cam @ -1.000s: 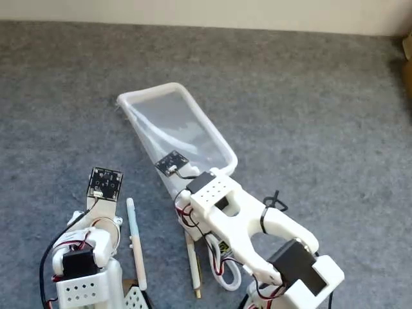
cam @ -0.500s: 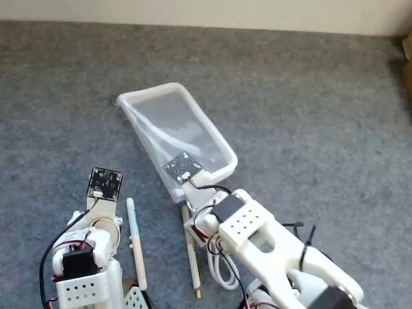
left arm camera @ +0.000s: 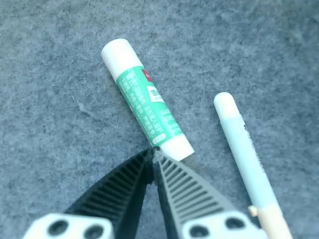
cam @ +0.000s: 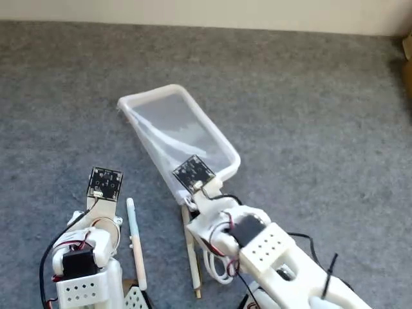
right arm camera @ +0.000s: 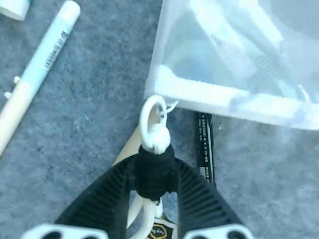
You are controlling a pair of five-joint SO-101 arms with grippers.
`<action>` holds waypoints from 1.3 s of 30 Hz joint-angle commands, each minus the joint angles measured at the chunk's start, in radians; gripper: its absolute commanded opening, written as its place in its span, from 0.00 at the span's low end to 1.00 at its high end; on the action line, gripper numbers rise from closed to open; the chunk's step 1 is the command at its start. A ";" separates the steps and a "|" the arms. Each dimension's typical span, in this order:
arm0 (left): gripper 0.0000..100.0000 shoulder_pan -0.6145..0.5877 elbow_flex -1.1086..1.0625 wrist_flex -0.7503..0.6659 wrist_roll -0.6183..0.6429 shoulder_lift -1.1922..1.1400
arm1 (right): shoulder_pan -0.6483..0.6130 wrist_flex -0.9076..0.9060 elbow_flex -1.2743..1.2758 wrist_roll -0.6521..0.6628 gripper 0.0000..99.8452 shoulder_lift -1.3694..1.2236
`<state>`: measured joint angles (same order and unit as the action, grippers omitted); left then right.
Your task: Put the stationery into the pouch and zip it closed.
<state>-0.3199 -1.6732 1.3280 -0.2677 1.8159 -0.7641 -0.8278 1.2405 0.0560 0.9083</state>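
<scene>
Right gripper (right arm camera: 154, 169) pinching white looped cord with black sleeve (right arm camera: 153, 130), beside translucent white zip pouch (cam: 170, 122), frame centre. Left gripper (left arm camera: 153, 158) pressed together, just beside green-white glue stick (left arm camera: 147, 102).

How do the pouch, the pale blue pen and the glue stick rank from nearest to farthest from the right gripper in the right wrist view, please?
From the right gripper:
1. Pouch, just ahead of the fingers.
2. Pale blue pen, off to the side.
3. Glue stick, beyond the pen's cap.
</scene>
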 commanded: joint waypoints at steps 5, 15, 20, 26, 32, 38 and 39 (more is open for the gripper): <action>0.01 -0.008 -0.024 0.006 0.008 0.008 | 0.010 0.016 0.108 0.002 0.00 0.354; 0.01 -0.008 -0.024 0.006 0.008 0.008 | 0.010 0.016 0.206 0.002 0.00 0.567; 0.01 -0.008 -0.024 0.006 0.008 0.008 | 0.010 0.016 0.211 0.002 0.00 0.572; 0.01 -0.008 -0.024 0.006 0.008 0.008 | 0.010 0.016 0.211 0.002 0.00 0.573; 0.01 -0.008 -0.024 0.006 0.008 0.008 | 0.012 0.013 0.203 0.000 0.00 0.573; 0.01 -0.008 -0.024 0.006 0.008 0.008 | 0.012 0.010 0.202 0.000 0.00 0.575; 0.01 -0.008 -0.024 0.006 0.008 0.008 | 0.016 0.007 0.202 -0.003 0.00 0.575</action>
<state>-0.3199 -1.6732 1.3280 -0.2677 1.8159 -0.7641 -0.8278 1.4630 0.0560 1.4530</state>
